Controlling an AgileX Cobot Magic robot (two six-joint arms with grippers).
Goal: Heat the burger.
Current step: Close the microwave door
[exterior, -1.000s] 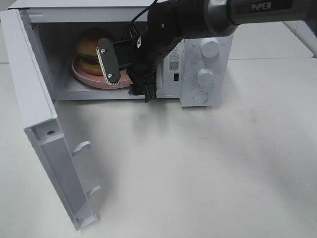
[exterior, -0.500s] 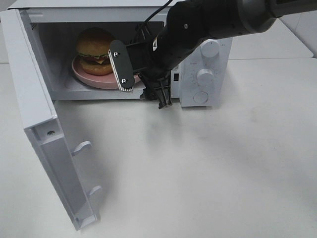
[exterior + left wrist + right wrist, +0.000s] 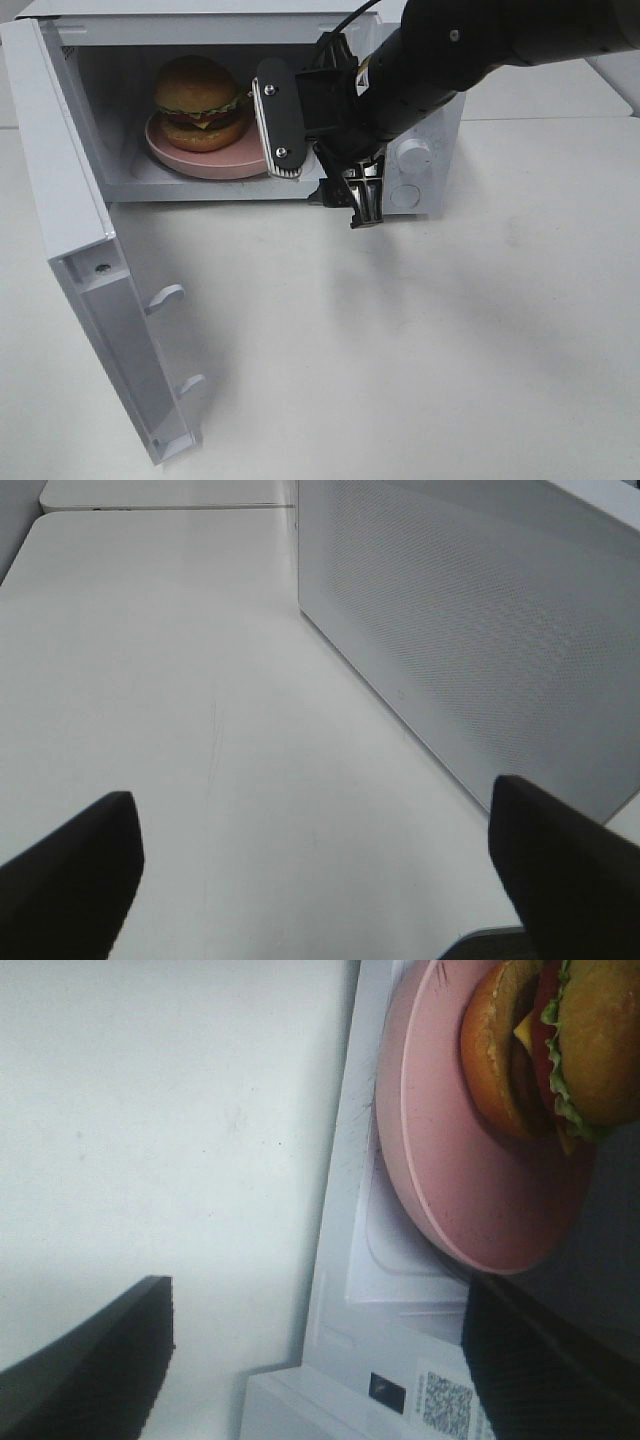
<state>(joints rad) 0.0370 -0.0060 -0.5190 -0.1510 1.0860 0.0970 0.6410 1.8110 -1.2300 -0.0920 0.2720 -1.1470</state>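
Observation:
The burger (image 3: 198,102), with a golden-brown bun, sits on a pink plate (image 3: 200,160) inside the open microwave (image 3: 130,185). My right gripper (image 3: 320,165) hangs open and empty just in front of the cavity's right part, apart from the plate. In the right wrist view the burger (image 3: 560,1050) and the plate (image 3: 450,1170) lie beyond the open right gripper (image 3: 320,1360). The left wrist view shows my left gripper (image 3: 315,880) open over bare table beside the microwave's perforated wall (image 3: 480,630). That gripper is outside the exterior view.
The microwave door (image 3: 80,250) swings out to the left toward the front of the table. My right arm (image 3: 470,50) covers most of the control panel; one knob (image 3: 415,152) shows. White table (image 3: 400,350) spreads in front.
My right gripper has pulled back out of the cavity and to the right. The burger, half covered before, now shows in full on its plate.

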